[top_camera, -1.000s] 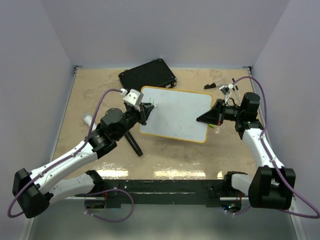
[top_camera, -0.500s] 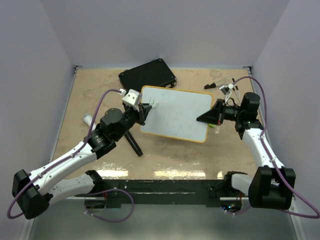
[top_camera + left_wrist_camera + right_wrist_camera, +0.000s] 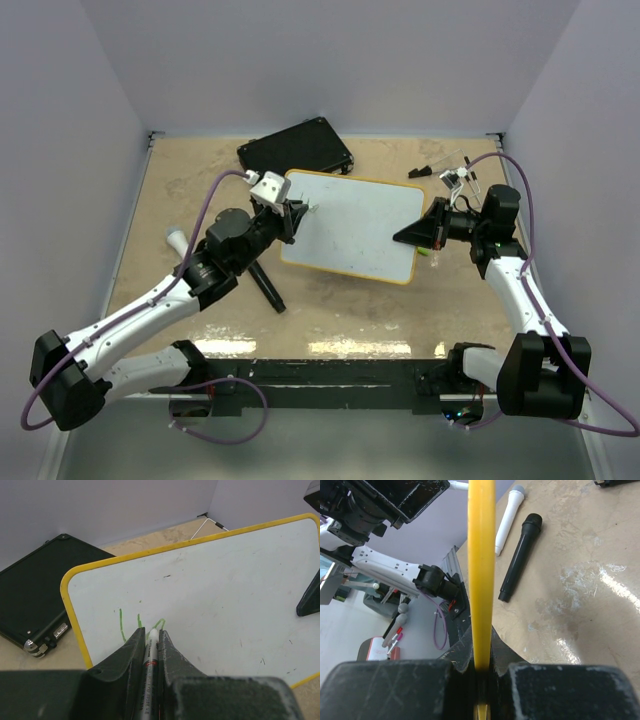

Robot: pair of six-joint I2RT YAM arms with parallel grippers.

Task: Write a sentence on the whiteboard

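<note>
The whiteboard [image 3: 352, 226], white with a yellow rim, is held up above mid-table by my right gripper. In the left wrist view the whiteboard [image 3: 215, 585] fills much of the frame. A few green strokes of the sentence [image 3: 140, 625] sit near its left edge; they also show faintly in the top view [image 3: 310, 211]. My left gripper [image 3: 297, 214] is shut on a white marker [image 3: 149, 665], its tip on the board at the green strokes. My right gripper [image 3: 408, 238] is shut on the board's right rim, seen edge-on as a yellow strip [image 3: 481, 570] in the right wrist view.
A black case [image 3: 297, 148] lies behind the board's left corner. A black cylinder [image 3: 267, 285] and a white cylinder [image 3: 176, 240] lie left of the board. Small dark items [image 3: 422, 170] sit at the back right. Walls enclose the table.
My left gripper has shifted slightly back and to the right along the board with the marker. The right arm and the board have not moved.
</note>
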